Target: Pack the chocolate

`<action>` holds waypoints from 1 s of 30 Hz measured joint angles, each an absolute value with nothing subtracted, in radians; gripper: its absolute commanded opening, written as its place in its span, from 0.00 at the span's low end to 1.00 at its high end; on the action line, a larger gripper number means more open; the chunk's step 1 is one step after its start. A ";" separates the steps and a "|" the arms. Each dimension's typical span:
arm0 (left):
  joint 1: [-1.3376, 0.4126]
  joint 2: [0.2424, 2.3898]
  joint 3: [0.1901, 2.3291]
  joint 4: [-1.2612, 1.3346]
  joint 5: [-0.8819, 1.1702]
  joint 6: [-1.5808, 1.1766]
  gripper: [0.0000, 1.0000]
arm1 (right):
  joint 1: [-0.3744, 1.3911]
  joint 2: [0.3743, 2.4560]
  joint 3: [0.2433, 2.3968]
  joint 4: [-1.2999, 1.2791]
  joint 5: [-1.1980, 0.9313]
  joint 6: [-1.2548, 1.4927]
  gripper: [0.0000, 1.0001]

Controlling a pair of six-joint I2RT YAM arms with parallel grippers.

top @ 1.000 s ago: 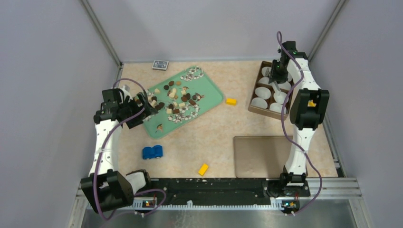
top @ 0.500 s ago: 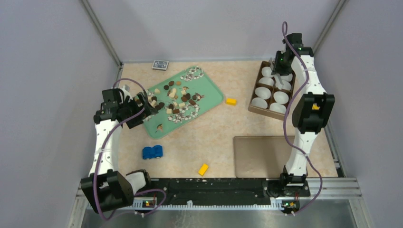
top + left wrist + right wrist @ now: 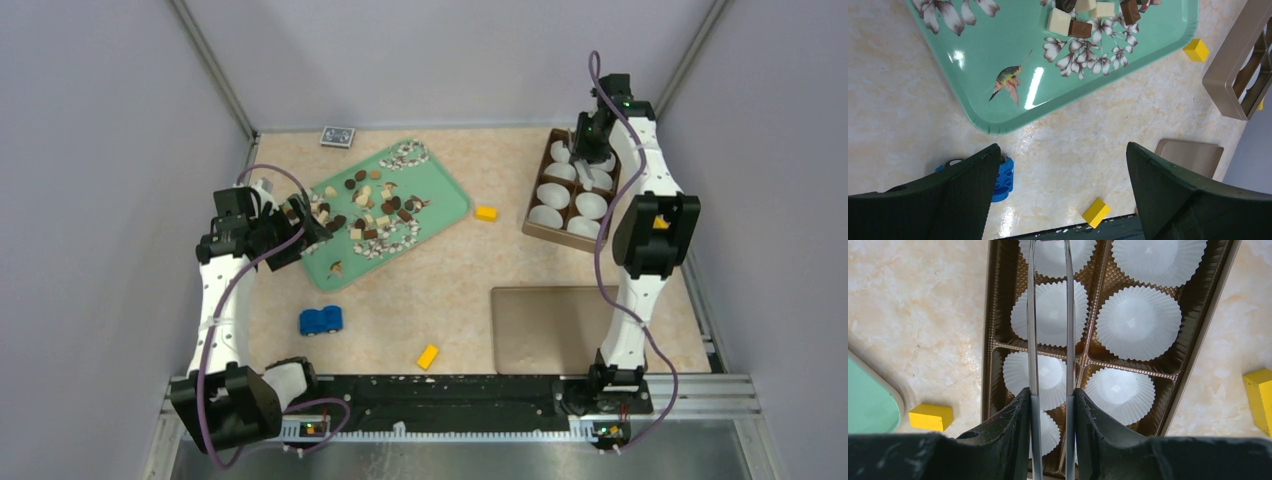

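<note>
The chocolate [image 3: 372, 215], many tiny dark, light brown and cream pieces, lies scattered on the green flowered tray [image 3: 452, 205]. A few pieces [image 3: 1068, 24] show at the top of the left wrist view on the tray [image 3: 1013, 50]. My left gripper [image 3: 310, 225] is open and empty over the tray's left end [image 3: 1063, 146]. My right gripper [image 3: 590, 150] is shut on metal tweezers [image 3: 1033, 315] above the brown box [image 3: 989, 315] of white paper cups [image 3: 1138, 322]. The cups in view are empty. The tweezer tips are out of frame.
A blue toy car [image 3: 321, 321] and a yellow block [image 3: 428, 356] lie in front of the tray. Another yellow block [image 3: 486, 213] lies between tray and box [image 3: 545, 232]. A tan lid [image 3: 545, 330] lies front right. A card deck [image 3: 336, 137] is at the back.
My right gripper with the tweezers has risen a little over the box. The left arm has barely moved.
</note>
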State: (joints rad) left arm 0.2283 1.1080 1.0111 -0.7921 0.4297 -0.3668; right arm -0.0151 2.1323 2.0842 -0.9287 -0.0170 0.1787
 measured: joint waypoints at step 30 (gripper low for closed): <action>0.227 1.108 1.011 -0.802 0.430 -0.367 0.99 | -0.015 2.135 2.040 -0.929 -0.004 0.175 0.25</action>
State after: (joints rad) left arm 0.2272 1.1080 1.0111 -0.8024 0.4301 -0.3668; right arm -0.0151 2.1353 2.0399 -0.9291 -0.0044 0.1745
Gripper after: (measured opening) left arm 0.987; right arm 0.335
